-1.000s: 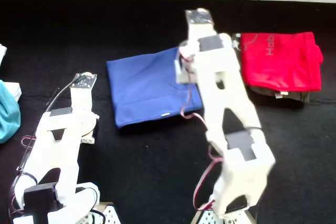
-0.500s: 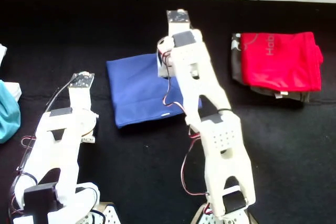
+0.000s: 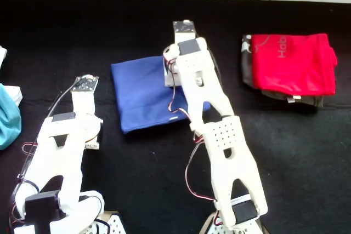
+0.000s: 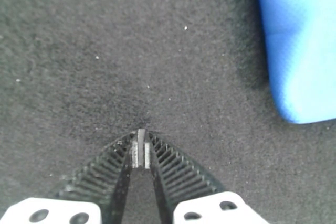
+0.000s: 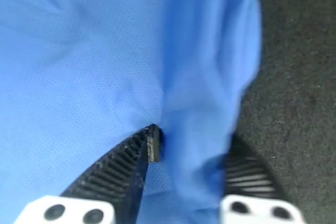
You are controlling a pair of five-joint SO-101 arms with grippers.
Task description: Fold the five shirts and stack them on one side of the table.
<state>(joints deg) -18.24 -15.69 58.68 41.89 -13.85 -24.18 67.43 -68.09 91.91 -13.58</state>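
Blue shirt: the blue shirt (image 3: 142, 94) lies folded into a rough square near the middle of the black table (image 3: 109, 26), between the two arms.
Right gripper: the right gripper (image 5: 197, 150) is over the shirt's edge on the red-stack side. Its fingers pinch a raised ridge of blue cloth, and some of that cloth drapes over one finger.
Left gripper: the left gripper (image 4: 139, 150) hangs over bare table just beside the blue shirt's corner, fingers pressed together on nothing.
Stack: the red shirt (image 3: 293, 61) sits folded on top of a dark garment (image 3: 285, 98) at the right side of the table, well apart from the blue one.
Waiting: a teal garment (image 3: 8, 116) lies bunched at the far left edge.
Step in hand: probably carrying the blue shirt over to the red stack.
Risk, grip: the pinch may hold only the upper layer, so a lift could peel the fold open.
Risk, drag: pulling sideways across the cloth table could smear the lower layers out of square.
Risk, landing: a low approach could catch the red shirt's edge and push the stack askew.
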